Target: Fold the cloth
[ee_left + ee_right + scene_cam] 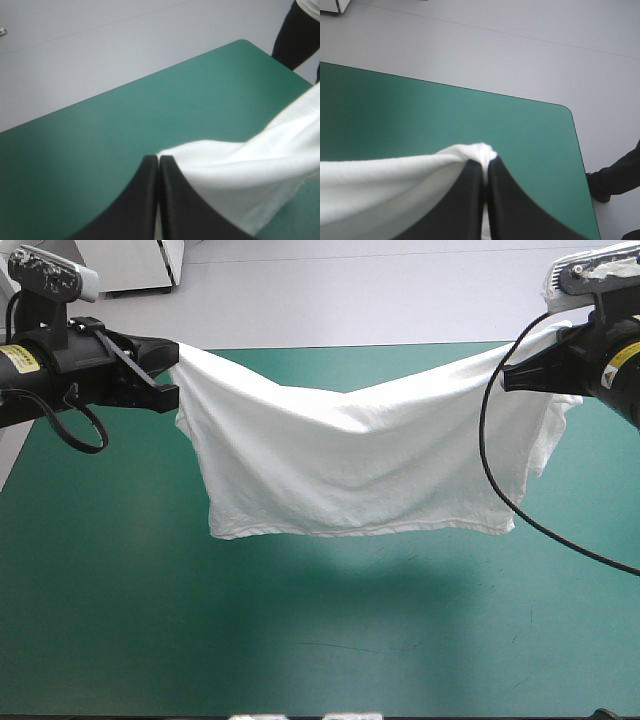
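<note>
Hanging limp between the clenched left gripper (172,392) and right gripper (510,375), the white T-shirt (350,465) looks light, soft, best held by corners.

T-shirt (340,460) aloft — left tool (172,370) to right tool (508,378)

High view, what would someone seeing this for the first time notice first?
The white T-shirt hangs in the air above the teal-green cover, stretched between the two arms and sagging at its middle. The left hand pinches one upper corner toward the table's left side and the right hand pinches the other toward its right, both shut on the fabric.
</note>
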Available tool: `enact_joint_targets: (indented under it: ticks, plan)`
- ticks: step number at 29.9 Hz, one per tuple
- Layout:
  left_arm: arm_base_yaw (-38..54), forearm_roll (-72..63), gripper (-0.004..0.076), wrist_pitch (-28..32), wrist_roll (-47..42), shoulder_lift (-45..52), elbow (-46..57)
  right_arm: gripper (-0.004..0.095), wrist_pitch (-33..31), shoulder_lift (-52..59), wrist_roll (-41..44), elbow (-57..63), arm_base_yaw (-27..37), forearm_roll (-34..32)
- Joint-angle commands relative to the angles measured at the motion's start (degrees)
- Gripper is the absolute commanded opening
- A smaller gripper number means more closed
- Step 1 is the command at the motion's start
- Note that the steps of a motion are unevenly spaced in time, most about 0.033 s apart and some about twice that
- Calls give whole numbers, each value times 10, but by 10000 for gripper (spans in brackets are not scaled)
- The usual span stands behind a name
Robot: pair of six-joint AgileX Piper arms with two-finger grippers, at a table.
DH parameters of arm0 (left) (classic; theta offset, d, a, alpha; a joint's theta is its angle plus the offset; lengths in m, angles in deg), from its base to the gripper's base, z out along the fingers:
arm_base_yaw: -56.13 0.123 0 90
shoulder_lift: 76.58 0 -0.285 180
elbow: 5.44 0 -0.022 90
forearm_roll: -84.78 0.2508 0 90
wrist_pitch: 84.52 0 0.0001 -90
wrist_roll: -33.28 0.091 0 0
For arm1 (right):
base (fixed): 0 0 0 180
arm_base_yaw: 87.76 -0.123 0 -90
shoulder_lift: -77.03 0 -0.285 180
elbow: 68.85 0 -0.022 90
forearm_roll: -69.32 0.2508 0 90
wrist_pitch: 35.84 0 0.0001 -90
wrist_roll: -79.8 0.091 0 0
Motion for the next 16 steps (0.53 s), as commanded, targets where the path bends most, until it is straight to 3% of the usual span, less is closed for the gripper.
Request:
enact_joint_targets:
  ticks: [1,11,16]
  plan:
    - [-3,-3,-10,91,-7,-5,-15,-18,57,-3,8,-16,2,-27]
    - [-3,-3,-10,230,-3,-93,-16,-18,166,-118,32,-20,9,-48]
    - [-2,-3,-10,272,-2,-158,-38,-17,225,-176,20,-64,94,58]
